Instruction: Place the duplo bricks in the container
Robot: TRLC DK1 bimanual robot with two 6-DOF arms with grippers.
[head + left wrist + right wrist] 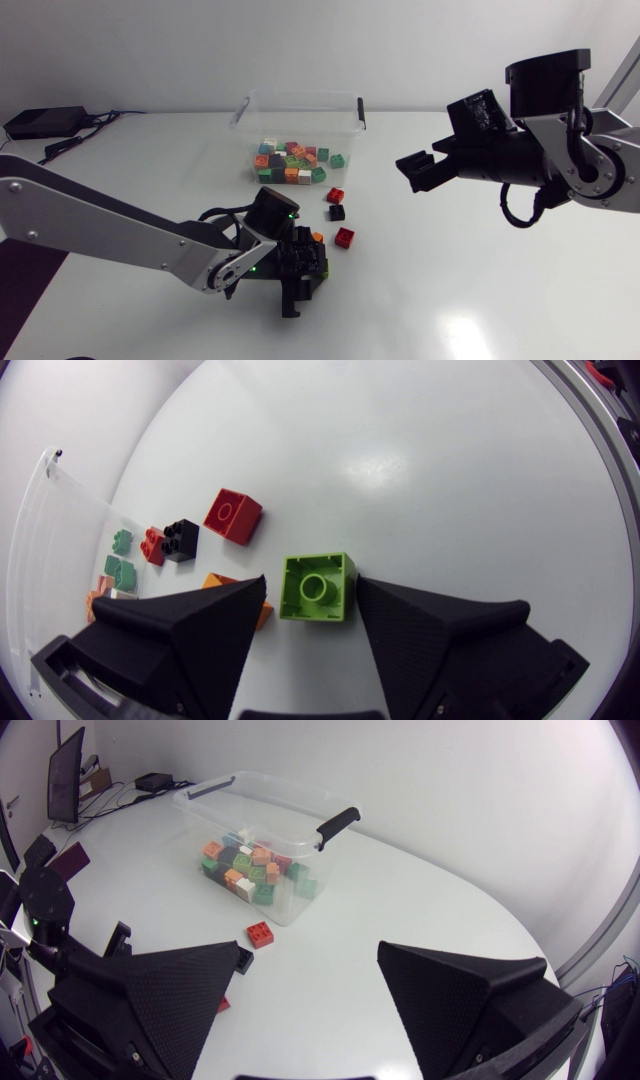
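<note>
1. The left arm [100,225] comes in from the left side, its silver-grey links stretched low over the desk [470,300] and bent at a black joint near the wrist.
2. The left end effector [311,582] points down at the desk, its two wedge-shaped fingers standing apart.
3. The right arm [565,160] comes in from the right side and is held high, its wrist turned toward the middle.
4. The right end effector [310,952] hangs well above the desk, its fingers spread wide.

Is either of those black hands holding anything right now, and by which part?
Nothing is held yet. The green brick lies between the open fingers of the left hand, with a gap at one side. The right hand is open and empty.
</note>
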